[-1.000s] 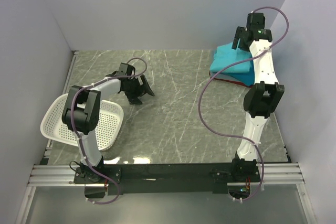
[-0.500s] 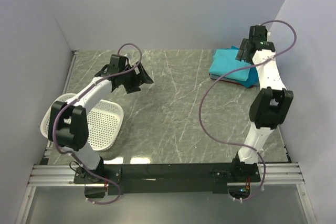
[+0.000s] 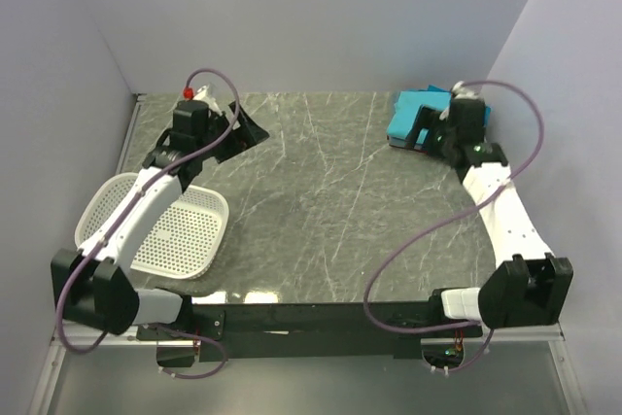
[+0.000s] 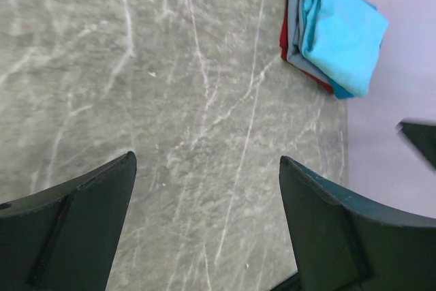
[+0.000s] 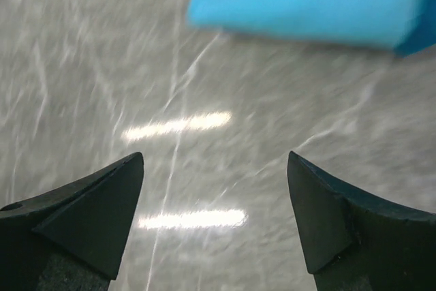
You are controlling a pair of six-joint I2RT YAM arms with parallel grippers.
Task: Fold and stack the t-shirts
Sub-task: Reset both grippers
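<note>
Top external view: the folded t-shirts [image 3: 406, 116] lie stacked at the upper right of the counter [image 3: 330, 201], teal uppermost. The right gripper [image 3: 426, 131] hovers just beside the stack, jaws spread, empty. The left gripper [image 3: 248, 128], at upper left, is likewise spread and empty. A white basket [image 3: 165, 230] sits at lower left.

Left arm has swung out long toward the counter's far-left corner, and its end effector [image 3: 245, 126] has risen higher above the counter. My right arm has drawn back, and its end effector [image 3: 425, 129] has moved level from above the shirts [image 3: 408, 109] to beside them.
</note>
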